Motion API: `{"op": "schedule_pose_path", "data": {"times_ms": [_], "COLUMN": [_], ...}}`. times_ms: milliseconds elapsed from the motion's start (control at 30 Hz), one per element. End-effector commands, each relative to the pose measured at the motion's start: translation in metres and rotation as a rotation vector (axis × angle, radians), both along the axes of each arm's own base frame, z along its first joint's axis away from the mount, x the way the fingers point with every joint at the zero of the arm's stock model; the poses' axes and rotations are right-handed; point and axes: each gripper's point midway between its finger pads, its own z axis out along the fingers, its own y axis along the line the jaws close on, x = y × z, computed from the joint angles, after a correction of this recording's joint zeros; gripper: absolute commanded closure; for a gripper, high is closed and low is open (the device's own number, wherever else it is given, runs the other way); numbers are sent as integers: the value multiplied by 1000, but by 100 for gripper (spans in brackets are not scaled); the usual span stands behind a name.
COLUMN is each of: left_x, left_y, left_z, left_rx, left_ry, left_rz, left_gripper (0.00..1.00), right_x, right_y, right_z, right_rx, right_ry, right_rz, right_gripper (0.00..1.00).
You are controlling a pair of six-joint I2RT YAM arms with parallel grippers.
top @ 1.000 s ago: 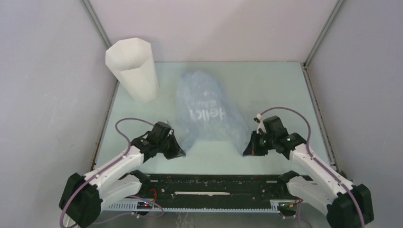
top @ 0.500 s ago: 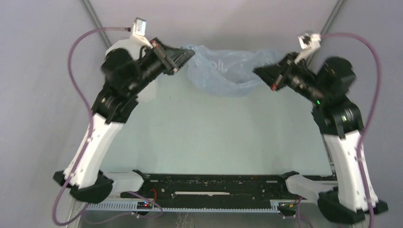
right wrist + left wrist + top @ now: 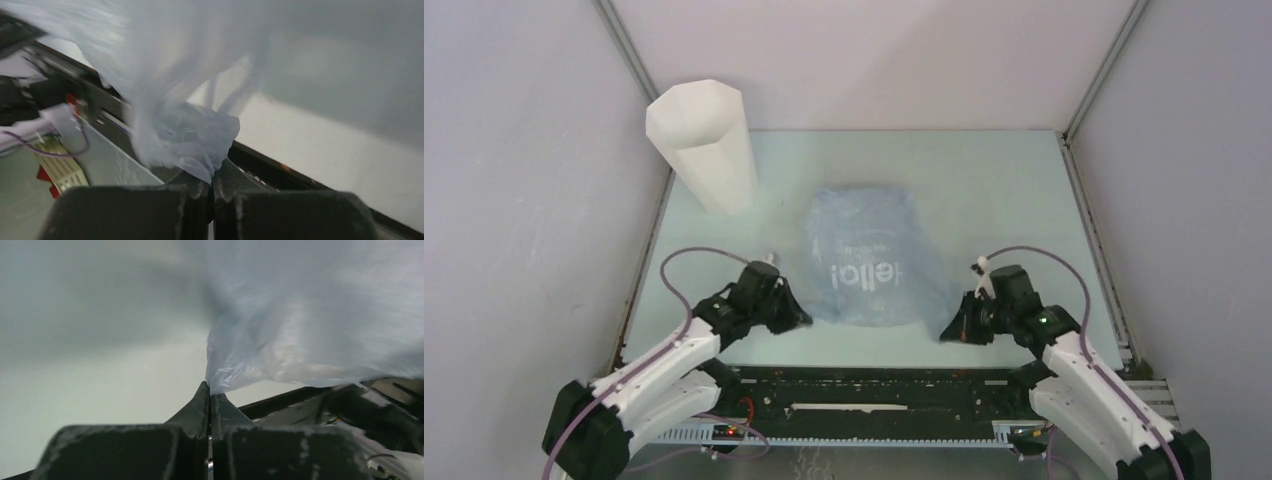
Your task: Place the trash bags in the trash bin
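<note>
The pale blue trash bag (image 3: 874, 255) with white lettering hangs spread out above the table between my two grippers. My left gripper (image 3: 801, 319) is shut on the bag's near left corner; the left wrist view shows the plastic (image 3: 280, 335) pinched at the fingertips (image 3: 202, 397). My right gripper (image 3: 946, 333) is shut on the near right corner, where crumpled plastic (image 3: 195, 135) bunches above the closed jaws. The tall white faceted trash bin (image 3: 704, 145) stands upright at the far left, apart from both grippers.
Grey enclosure walls (image 3: 514, 200) close in the pale green table (image 3: 1004, 190) on the left, back and right. A black rail with wiring (image 3: 874, 385) runs along the near edge between the arm bases.
Half a second ago both arms held the bag raised high toward the back. Now both are low near the front edge, with the bag spread out just above the table.
</note>
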Motion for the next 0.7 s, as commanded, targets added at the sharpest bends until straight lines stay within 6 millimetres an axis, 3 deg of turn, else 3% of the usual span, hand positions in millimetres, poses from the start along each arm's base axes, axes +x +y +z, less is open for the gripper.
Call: {"op": "schedule_pose_path", "data": {"times_ms": [0, 100, 133, 200, 267, 300, 333, 367, 400, 433, 500, 533, 600, 667], "left_x": [85, 127, 137, 147, 130, 117, 107, 104, 109, 116, 125, 125, 100, 63], "left_y": [-27, -43, -51, -65, -65, -62, -60, -60, -62, -62, -65, -63, -62, -63], "left_z": [164, 259, 305, 389, 477, 508, 523, 519, 494, 457, 350, 293, 171, 91], "left_rx": [-192, -185, -199, -251, -298, -302, -295, -285, -269, -251, -190, -160, -128, -146], "left_ry": [-481, -596, -663, -790, -1002, -1101, -1173, -1189, -1147, -1074, -850, -715, -406, -199], "left_rz": [23, -67, -99, -142, -156, -162, -167, -163, -150, -119, -88, -66, -81, -101], "left_gripper": [100, 100, 100, 100, 100, 100, 100, 100, 100, 100, 100, 100, 100, 100], "right_x": [73, 108, 118, 126, 120, 112, 105, 100, 97, 99, 102, 100, 78, 44], "right_y": [14, 18, 20, 21, 20, 19, 20, 20, 22, 24, 24, 24, 22, 23], "right_z": [133, 209, 236, 311, 386, 413, 426, 425, 413, 386, 301, 245, 143, 77], "right_rx": [161, 163, 153, 143, 142, 145, 156, 171, 188, 194, 161, 125, 76, 79], "right_ry": [-462, -524, -536, -634, -827, -926, -997, -1033, -1039, -992, -798, -645, -352, -162], "right_rz": [-48, 10, 29, 60, 70, 69, 75, 83, 89, 83, 62, 52, 51, 56], "right_gripper": [100, 100, 100, 100, 100, 100, 100, 100, 100, 100, 100, 100, 100, 100]}}
